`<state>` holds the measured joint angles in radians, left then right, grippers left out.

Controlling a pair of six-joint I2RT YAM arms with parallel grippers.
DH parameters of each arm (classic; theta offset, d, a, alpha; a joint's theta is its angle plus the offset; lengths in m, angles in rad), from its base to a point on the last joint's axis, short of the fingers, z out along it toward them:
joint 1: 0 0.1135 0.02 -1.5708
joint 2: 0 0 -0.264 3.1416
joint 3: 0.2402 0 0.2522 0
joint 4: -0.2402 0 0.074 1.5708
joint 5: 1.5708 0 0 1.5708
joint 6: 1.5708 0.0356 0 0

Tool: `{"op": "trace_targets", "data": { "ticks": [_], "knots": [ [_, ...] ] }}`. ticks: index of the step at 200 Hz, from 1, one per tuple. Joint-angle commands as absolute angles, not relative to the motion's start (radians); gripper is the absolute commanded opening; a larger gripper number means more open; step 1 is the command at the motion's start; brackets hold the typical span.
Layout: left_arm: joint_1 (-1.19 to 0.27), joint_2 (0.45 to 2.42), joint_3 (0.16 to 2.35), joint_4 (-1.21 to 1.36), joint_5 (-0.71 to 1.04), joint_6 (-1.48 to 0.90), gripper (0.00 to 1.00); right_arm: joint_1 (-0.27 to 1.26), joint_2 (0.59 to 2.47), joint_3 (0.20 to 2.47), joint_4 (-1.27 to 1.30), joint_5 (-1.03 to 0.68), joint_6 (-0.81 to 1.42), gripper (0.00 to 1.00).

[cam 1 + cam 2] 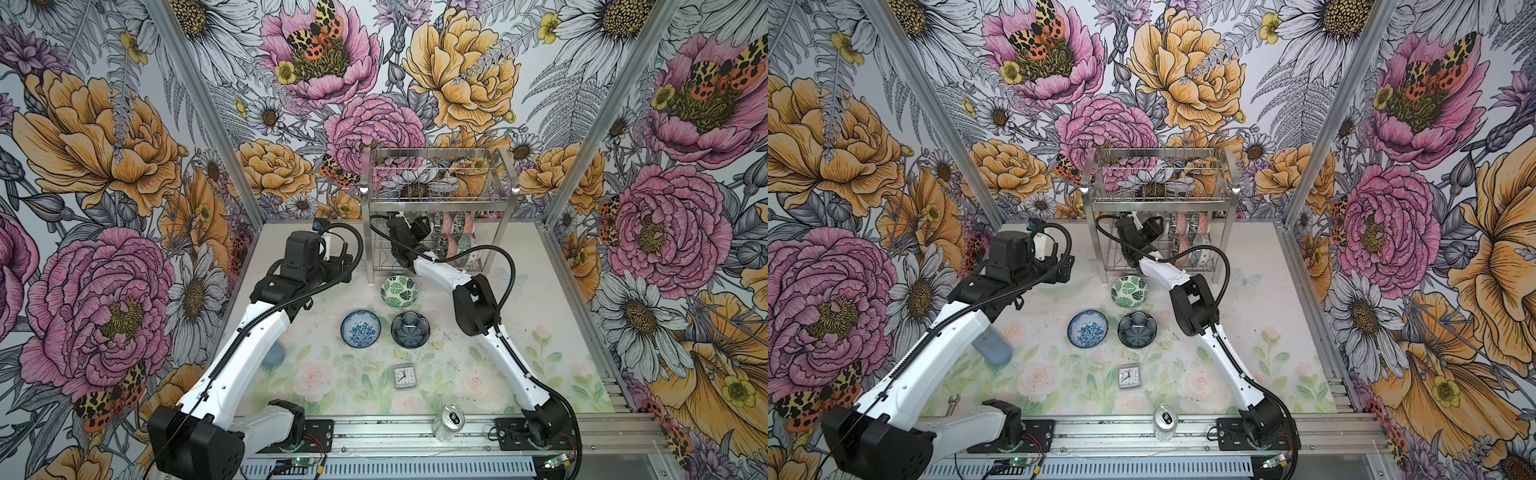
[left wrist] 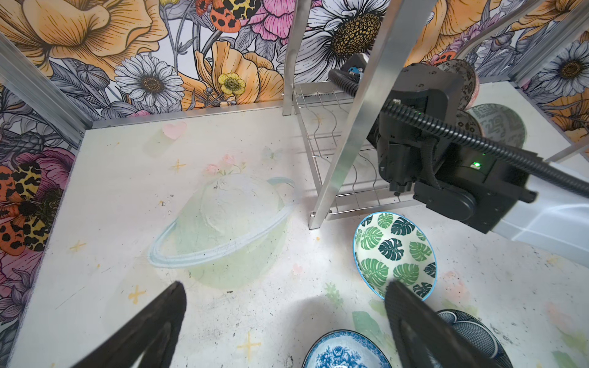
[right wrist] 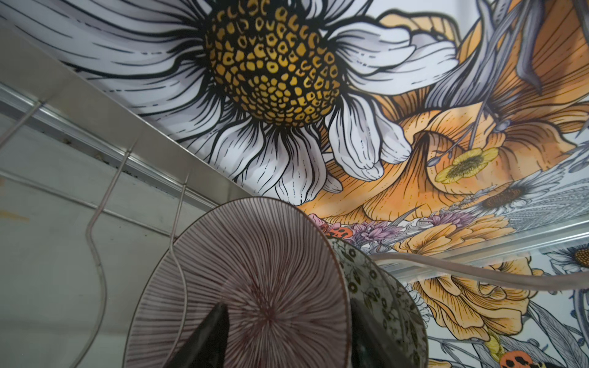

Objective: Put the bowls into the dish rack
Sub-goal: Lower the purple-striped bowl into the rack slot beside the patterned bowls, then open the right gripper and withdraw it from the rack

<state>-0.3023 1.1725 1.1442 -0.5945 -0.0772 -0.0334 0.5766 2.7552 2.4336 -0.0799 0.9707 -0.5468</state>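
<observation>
Three bowls lie on the table in both top views: a green leaf bowl (image 1: 399, 291) (image 2: 395, 255), a blue floral bowl (image 1: 360, 328) (image 2: 345, 350) and a dark blue bowl (image 1: 410, 329). The steel dish rack (image 1: 365, 232) stands at the back, with several bowls (image 1: 453, 237) on edge in its lower wavy-wire tier. My right gripper (image 3: 290, 315) reaches into that tier, open. Its fingers straddle the rim of a pink striped bowl (image 3: 255, 270), which stands beside a black-and-white floral bowl (image 3: 382, 286). My left gripper (image 2: 285, 286) hovers open and empty over the table left of the rack.
A small square clock (image 1: 404, 376) lies in front of the bowls and a silver can (image 1: 449, 422) stands at the front rail. A blue-grey cylinder (image 1: 992, 347) lies under the left arm, a wrench (image 1: 953, 405) near its base. The rack's upper basket (image 1: 440, 183) holds nothing.
</observation>
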Motion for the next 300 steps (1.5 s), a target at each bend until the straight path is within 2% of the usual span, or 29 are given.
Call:
{"op": "trace_targets", "data": {
  "ticks": [1, 28, 69, 209, 267, 300],
  "knots": [
    [-0.291, 1.174, 1.136, -0.571, -0.055, -0.024, 0.99, 0.576, 2.648, 2.403, -0.081, 0.945, -0.505, 0.71],
    [-0.291, 1.174, 1.136, -0.572, -0.055, -0.023, 0.99, 0.576, 2.602, 2.358, -0.081, 0.933, -0.492, 0.89],
    [-0.291, 1.172, 1.137, -0.571, -0.055, -0.024, 0.99, 0.576, 2.479, 2.206, -0.081, 0.884, -0.424, 1.00],
    [-0.290, 1.184, 1.137, -0.572, -0.051, -0.029, 0.99, 0.646, 1.974, 1.464, 0.144, 0.667, -0.302, 1.00],
    [-0.350, 1.216, 1.145, -0.568, -0.044, -0.095, 0.99, 0.638, 1.697, 1.258, 0.016, 0.422, -0.110, 1.00],
    [-0.430, 1.232, 1.124, -0.555, -0.119, -0.136, 0.99, 0.589, 1.573, 1.162, -0.032, 0.288, -0.010, 1.00]
  ]
}}
